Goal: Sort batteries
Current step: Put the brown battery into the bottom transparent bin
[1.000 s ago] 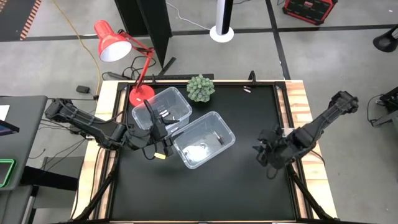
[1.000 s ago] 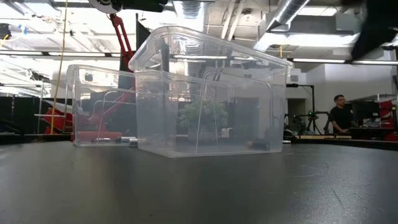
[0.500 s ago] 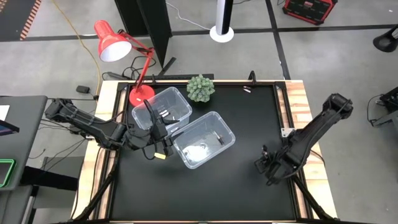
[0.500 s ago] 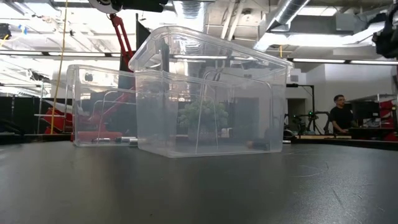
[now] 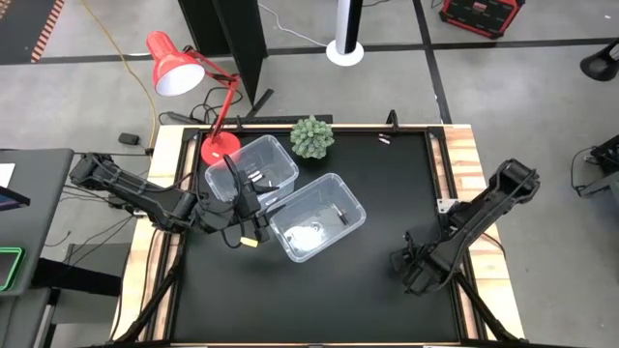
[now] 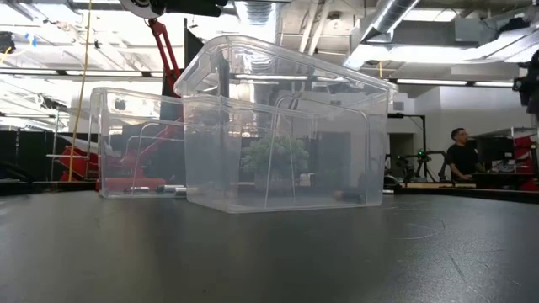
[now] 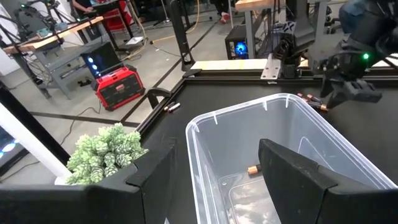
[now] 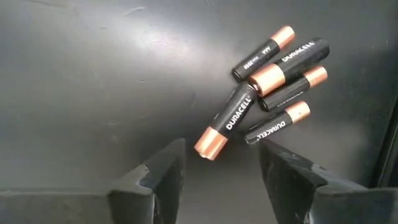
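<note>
Five batteries [image 8: 267, 93], dark with copper ends, lie clustered on black tabletop [image 5: 387, 193], touching. Right claw [image 8: 221, 171] hovers just above them, fingers [image 8: 155, 177] spread, nothing held. Left claw [image 7: 214, 180] parted wide, empty, at rim of nearer bin [image 5: 316, 217]; one copper-tipped battery [image 7: 252, 169] inside.

The right hand [image 5: 414, 272] has moved nearer along the table's right edge.

Two clear bins [image 6: 282, 126] on black table [image 6: 269, 252], plant [image 6: 274, 160] behind; person [image 6: 461, 156] far right.
</note>
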Available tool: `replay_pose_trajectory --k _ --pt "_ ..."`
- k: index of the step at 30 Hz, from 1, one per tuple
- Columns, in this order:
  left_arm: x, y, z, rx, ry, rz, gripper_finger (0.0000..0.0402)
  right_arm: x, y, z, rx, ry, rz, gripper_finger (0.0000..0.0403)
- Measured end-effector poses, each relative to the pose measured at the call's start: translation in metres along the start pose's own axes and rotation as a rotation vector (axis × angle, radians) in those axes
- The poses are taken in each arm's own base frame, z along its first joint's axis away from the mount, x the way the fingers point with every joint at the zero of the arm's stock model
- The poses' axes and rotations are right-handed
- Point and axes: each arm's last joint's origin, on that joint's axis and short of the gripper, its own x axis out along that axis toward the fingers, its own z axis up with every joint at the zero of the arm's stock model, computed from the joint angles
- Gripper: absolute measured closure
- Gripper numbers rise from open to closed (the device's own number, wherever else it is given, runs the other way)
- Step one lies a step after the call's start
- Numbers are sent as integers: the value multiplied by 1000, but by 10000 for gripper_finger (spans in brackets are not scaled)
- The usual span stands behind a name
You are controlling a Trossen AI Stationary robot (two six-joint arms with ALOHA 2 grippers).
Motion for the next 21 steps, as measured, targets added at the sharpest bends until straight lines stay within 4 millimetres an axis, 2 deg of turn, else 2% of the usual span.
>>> replay_pose_trajectory --k 5,12,21 --pt "0 0 0 -3 0 0 182 12 5 -5 -2 -17 -46 210" --pt "0 0 0 -3 0 0 182 23 14 -11 -31 -27 -53 271" --pt "0 0 0 -4 0 0 182 26 16 -12 -56 -26 -44 337"
